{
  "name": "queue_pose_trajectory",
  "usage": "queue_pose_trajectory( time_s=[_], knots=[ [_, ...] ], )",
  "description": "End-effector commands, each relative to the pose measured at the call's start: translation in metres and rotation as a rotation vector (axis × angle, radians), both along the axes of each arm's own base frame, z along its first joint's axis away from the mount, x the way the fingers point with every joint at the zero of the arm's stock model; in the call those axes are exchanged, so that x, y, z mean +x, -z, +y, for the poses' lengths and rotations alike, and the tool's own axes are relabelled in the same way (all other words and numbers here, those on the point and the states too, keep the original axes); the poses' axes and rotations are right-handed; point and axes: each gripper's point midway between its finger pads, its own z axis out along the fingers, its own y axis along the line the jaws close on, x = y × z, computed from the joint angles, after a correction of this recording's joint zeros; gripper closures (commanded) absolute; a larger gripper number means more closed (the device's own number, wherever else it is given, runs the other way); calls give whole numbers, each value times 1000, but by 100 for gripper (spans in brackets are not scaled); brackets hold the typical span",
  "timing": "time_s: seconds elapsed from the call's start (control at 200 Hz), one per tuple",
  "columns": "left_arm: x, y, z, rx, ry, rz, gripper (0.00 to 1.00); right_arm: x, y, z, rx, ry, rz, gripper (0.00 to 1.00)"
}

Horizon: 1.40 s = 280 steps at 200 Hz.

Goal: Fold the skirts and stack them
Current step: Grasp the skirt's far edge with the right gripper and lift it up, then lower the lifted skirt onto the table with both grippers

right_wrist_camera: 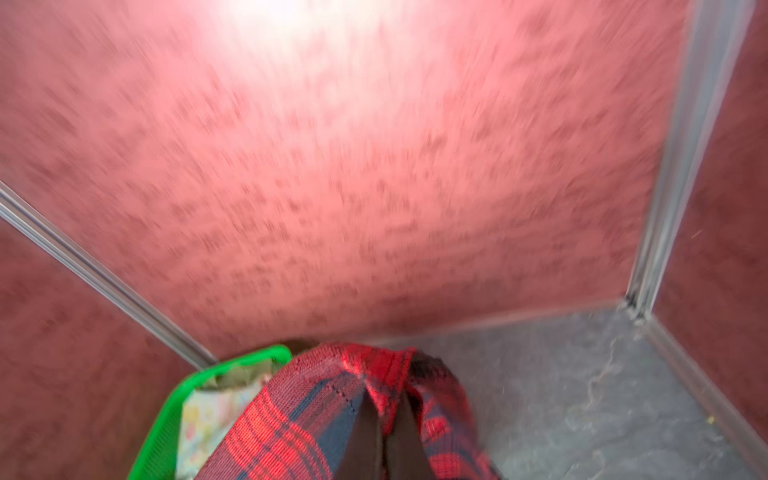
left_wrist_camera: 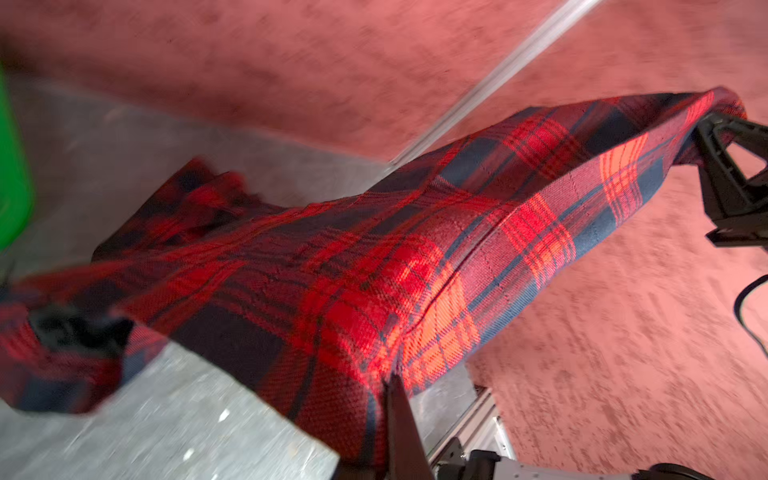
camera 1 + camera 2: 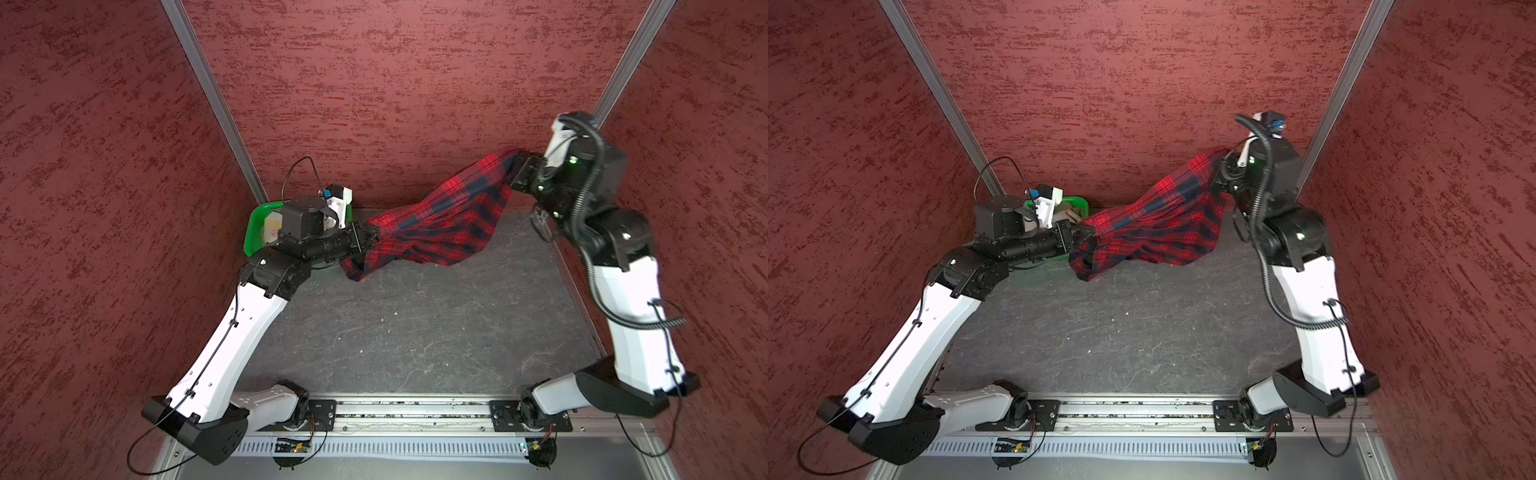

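I have the plaid skirt [image 3: 440,220] slung across frame centre. The left end effector [image 3: 371,236] is clamped shut on its lower-left end, the right end effector [image 3: 519,160] on its raised upper-right end. The floral skirt [image 1: 199,419] and olive skirt [image 1: 239,376] lie in the green basket [image 3: 253,232], centre left.

The red-and-navy plaid cloth skirt [image 3: 436,220] hangs over the grey tabletop [image 3: 415,332], right of the green plastic basket [image 3: 252,232].

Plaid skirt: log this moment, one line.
left gripper: shut on plaid skirt | right gripper: shut on other end | floral skirt: in basket
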Motion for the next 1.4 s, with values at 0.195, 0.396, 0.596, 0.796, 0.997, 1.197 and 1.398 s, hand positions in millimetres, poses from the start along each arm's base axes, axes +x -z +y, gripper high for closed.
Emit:
queue_pose_trajectory(
  time_s=[0.195,0.396,0.596,0.796,0.997,1.197,1.398],
  knots=[
    [-42,-52,-10,79,31,-142,100,-72,-38,-58,-15,161,-108,100],
    [-31,-44,-24,67,56,-126,100,-67,-42,-56,-29,165,-89,100],
    [35,15,-13,-14,14,38,100,13,6,-27,-114,154,57,100],
    [103,103,5,-129,-22,242,100,122,118,12,-73,13,291,100],
    [156,179,16,-158,-45,358,50,206,234,36,-2,-101,472,100],
    [168,195,24,-136,-70,372,10,221,258,40,8,-125,491,100],
    [157,219,21,-128,-81,401,8,212,264,40,32,-154,486,100]
  ],
)
